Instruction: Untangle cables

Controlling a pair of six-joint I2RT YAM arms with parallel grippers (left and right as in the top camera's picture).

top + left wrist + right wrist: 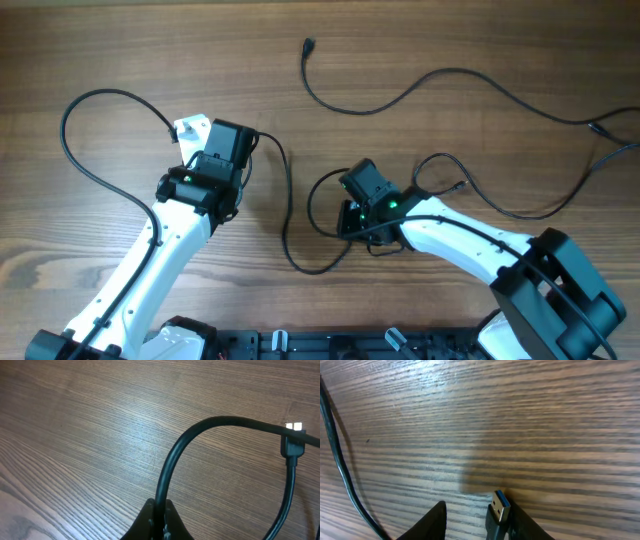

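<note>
The wooden surface (90, 40) has thin black cables (440, 73) lying across it in loose loops. The left fingers (145, 522) are clenched on one cable (200, 427), likely to pull it away from the others. The right fingers (432, 522) are spread apart and squeeze nothing. A little blue plug (499, 506) sits between them, maybe ready to be grabbed.

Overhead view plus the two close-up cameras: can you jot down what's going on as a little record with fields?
surface: brown wood-grain table
loose cable: long thin black cord snaking across the far side, small plug at its end
left pincer: shut on a black cord that arches over a silver-tipped plug
right pincer: open, a blue-tongued USB plug between its fingers, against one of them
</note>
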